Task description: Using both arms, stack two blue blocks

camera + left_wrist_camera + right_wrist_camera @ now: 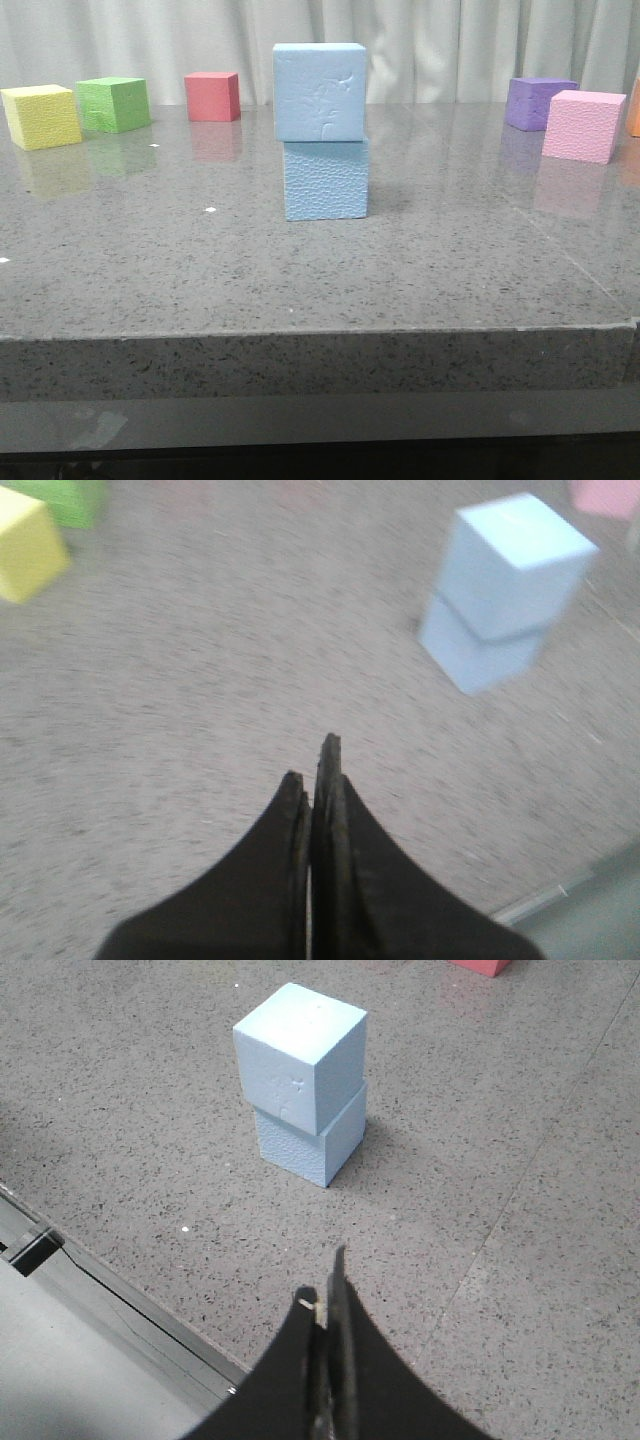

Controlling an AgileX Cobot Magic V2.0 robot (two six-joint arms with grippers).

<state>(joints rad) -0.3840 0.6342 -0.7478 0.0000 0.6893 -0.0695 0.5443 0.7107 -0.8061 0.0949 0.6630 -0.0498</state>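
Grippers both hang clenched and empty, left gripper (315,780) and right gripper (325,1295) well apart from the stack. Upper pale sky-blue foam cube (320,91) sits upright, slightly twisted, on the lower pale sky-blue foam cube (326,180) mid grey speckled stone tabletop (150,270).

The table (150,260) looks like polished grey speckled stone, glossy enough to mirror the cubes. The upper blue block (320,92) is matt foam with dents and creases; the lower blue block (326,180) has a pebbled, rough face. The curtain (430,40) is pale, pleated cloth.
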